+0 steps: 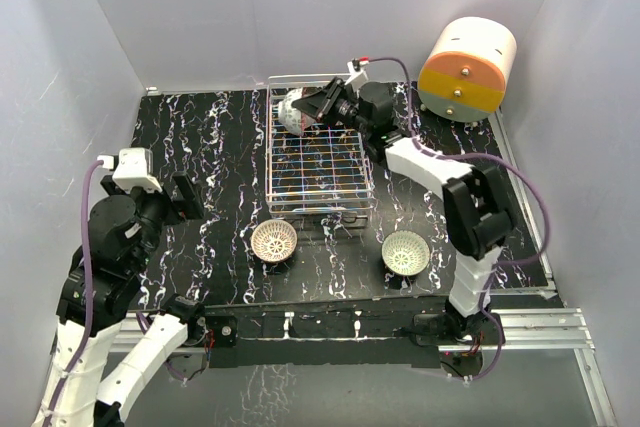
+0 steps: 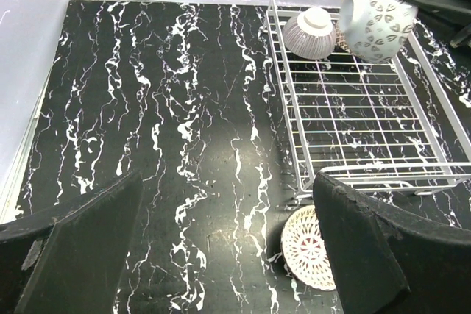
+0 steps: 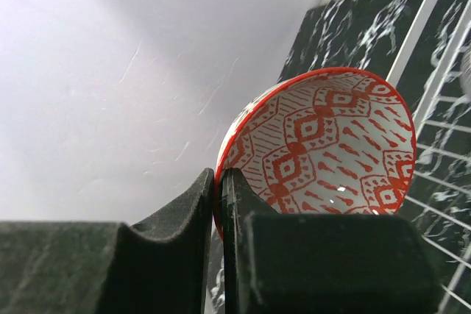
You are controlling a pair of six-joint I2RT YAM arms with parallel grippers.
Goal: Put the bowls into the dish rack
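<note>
One rim pinch: holds the red bowl [image 3: 324, 145] in right gripper [image 3: 218, 185]; seems stiff, slick, breakable — left gripper [image 2: 228, 207] spread.

I can make out no text, label, brand, number or sign in any of my three views.
</note>
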